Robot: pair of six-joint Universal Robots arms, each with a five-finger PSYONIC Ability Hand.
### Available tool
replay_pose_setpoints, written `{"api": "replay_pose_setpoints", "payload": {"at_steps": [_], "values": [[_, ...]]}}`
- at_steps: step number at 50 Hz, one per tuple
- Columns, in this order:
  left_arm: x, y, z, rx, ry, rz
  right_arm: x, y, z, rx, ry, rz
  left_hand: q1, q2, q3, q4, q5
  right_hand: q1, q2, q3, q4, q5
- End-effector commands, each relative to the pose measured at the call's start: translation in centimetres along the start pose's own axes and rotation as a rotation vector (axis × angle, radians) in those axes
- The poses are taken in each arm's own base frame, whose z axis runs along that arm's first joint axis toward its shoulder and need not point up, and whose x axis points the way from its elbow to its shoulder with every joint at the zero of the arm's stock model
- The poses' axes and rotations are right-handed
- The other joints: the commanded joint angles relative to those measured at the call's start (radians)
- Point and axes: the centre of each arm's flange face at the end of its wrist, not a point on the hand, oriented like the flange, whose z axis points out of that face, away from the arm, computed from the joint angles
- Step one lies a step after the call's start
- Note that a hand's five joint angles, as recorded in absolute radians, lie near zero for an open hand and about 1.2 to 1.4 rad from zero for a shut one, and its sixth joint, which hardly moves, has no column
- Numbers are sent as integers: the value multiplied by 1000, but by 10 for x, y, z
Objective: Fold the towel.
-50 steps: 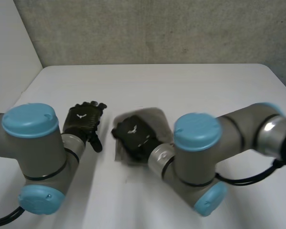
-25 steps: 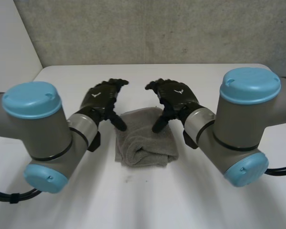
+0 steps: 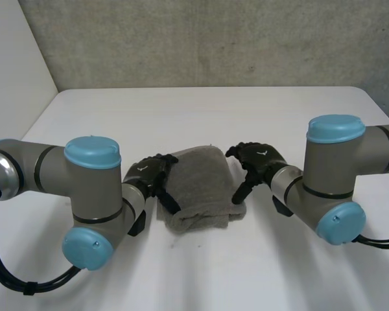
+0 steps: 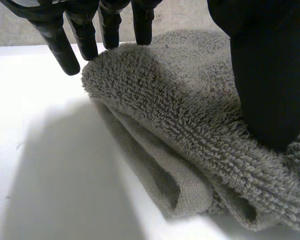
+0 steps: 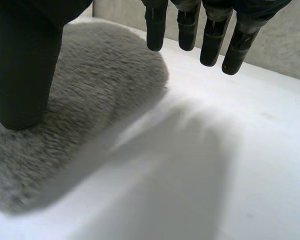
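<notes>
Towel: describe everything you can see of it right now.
The grey terry-cloth towel lies folded into a thick, roughly rectangular bundle on the white table, between the two hands. Its looped pile looks soft, and stacked layers show along one edge in the left wrist view. The black left hand is at its left edge, thumb resting on top, fingers straight at the rim. The black right hand is at its right edge, thumb on the cloth, fingers straight over the table.

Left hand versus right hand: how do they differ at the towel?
The left hand is at the towel's left side, the right hand at its right. Left hand's fingertips touch the towel's folded edge; right hand's fingertips hang over bare table. Both are open, thumbs on the towel.
</notes>
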Motion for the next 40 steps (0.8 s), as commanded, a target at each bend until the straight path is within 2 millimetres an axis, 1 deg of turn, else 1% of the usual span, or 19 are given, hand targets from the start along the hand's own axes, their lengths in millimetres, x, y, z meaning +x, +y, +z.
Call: {"api": "replay_pose_setpoints", "payload": {"at_steps": [1, 2, 3, 5, 6, 8, 9, 11, 12, 13, 14, 15, 16, 17, 19, 20, 22, 27, 40], "values": [[0, -16, -6, 32, -6, 51, 12, -16, -8, 21, 58, -54, -4, 10, 7, 8, -31, -36, -51, -38, -58, -45], [2, -30, -13, 65, -7, 71, 15, -29, -15, 49, 79, -56, -4, 10, 7, 8, -31, -36, -51, -38, -58, -45], [2, -31, -13, 65, -7, 71, 15, -29, -15, 50, 79, -56, -4, 10, 7, 8, -31, -36, -51, -38, -58, -45], [7, -66, -35, 149, -3, 98, 20, -63, -33, 140, 117, -67, -4, 10, 7, 8, -31, -36, -51, -38, -58, -45], [7, -66, -35, 150, -3, 98, 20, -63, -33, 140, 117, -67, -4, 10, 7, 8, -31, -36, -51, -38, -58, -45], [6, -105, -59, 246, -11, 97, 26, -99, -56, 241, 162, -75, -4, 10, 7, 8, -31, -36, -51, -38, -58, -45], [6, -105, -59, 247, -11, 97, 26, -99, -56, 242, 162, -75, -4, 10, 7, 8, -31, -36, -51, -38, -58, -45], [-1, -141, -84, 334, -36, 77, 35, -127, -78, 326, 224, -79, -4, 10, 7, 8, -31, -36, -51, -38, -58, -45], [-1, -141, -84, 335, -36, 77, 35, -127, -78, 327, 224, -79, -4, 10, 7, 8, -31, -36, -51, -38, -58, -45], [-6, -157, -97, 367, -51, 69, 37, -138, -89, 360, 258, -81, -4, 10, 7, 8, -31, -36, -51, -38, -58, -45], [-6, -157, -98, 367, -52, 69, 38, -147, -99, 390, 286, -82, -4, 10, 7, 8, -31, -36, -51, -38, -58, -45], [-10, -168, -108, 379, -69, 63, 38, -147, -99, 390, 286, -82, -4, 10, 7, 8, -31, -36, -51, -38, -58, -45], [-13, -175, -117, 376, -83, 61, 39, -155, -108, 414, 311, -83, -4, 10, 7, 8, -31, -36, -51, -38, -58, -45], [-13, -175, -118, 376, -83, 61, 39, -155, -108, 414, 311, -83, -4, 10, 7, 8, -31, -36, -51, -38, -58, -45], [-16, -183, -134, 348, -102, 59, 38, -164, -124, 431, 339, -94, -4, 10, 7, 8, -31, -36, -51, -38, -58, -45], [-16, -183, -134, 348, -102, 59, 38, -164, -124, 431, 339, -94, -4, 10, 7, 8, -31, -36, -51, -38, -58, -45], [-15, -186, -148, 318, -108, 59, 35, -169, -134, 422, 338, -97, -4, 10, 7, 8, -31, -36, -51, -38, -58, -45], [-14, -184, -159, 298, -116, 66, 34, -165, -137, 386, 344, -113, -4, 10, 7, 8, -31, -36, -51, -38, -58, -45], [-19, -183, -161, 295, -127, 64, 28, -158, -136, 360, 322, -130, -4, 10, 7, 8, -31, -36, -51, -38, -58, -45]]}}
